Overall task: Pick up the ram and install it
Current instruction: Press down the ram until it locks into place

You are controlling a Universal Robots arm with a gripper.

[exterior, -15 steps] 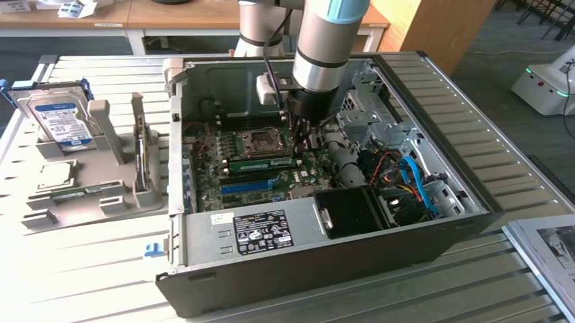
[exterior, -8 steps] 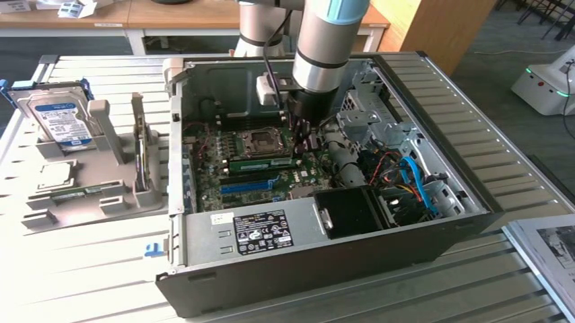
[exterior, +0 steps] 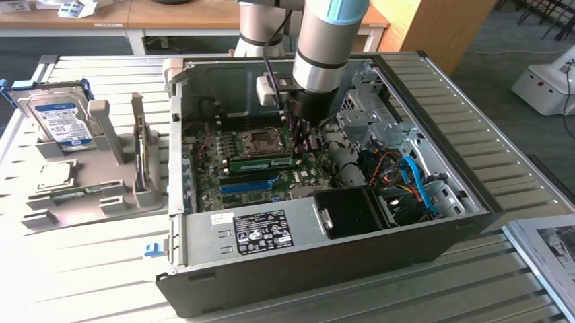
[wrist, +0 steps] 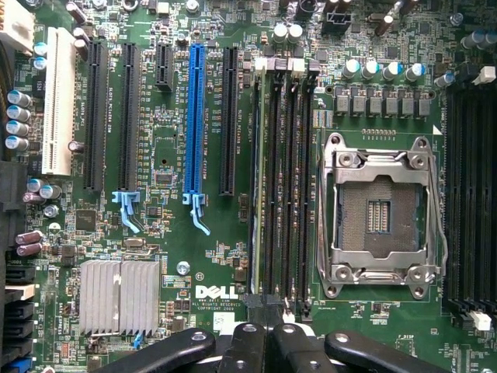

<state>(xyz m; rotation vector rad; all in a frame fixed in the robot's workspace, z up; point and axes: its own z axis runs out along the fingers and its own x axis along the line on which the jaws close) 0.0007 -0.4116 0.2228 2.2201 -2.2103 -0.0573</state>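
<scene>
The ram (exterior: 262,162) is a long green strip standing on edge in a memory slot beside the CPU socket (exterior: 260,140), inside the open computer case (exterior: 467,202). The wrist view sees the ram (wrist: 255,179) from above as a thin edge in the slot of the bank farthest from the CPU socket (wrist: 382,206). My gripper (exterior: 301,142) hangs over the motherboard by one end of that slot bank. Its fingers (wrist: 247,342) are pressed together, so the gripper (wrist: 262,330) is shut with nothing visibly between them.
A blue expansion slot (wrist: 195,124) and black slots lie beside the memory bank. Cables, a drive cage (exterior: 368,108) and a black fan housing (exterior: 359,212) crowd the case at the exterior view's right. Outside it, a grey stand (exterior: 99,182) holds a hard drive (exterior: 58,121) and another green stick (exterior: 77,194).
</scene>
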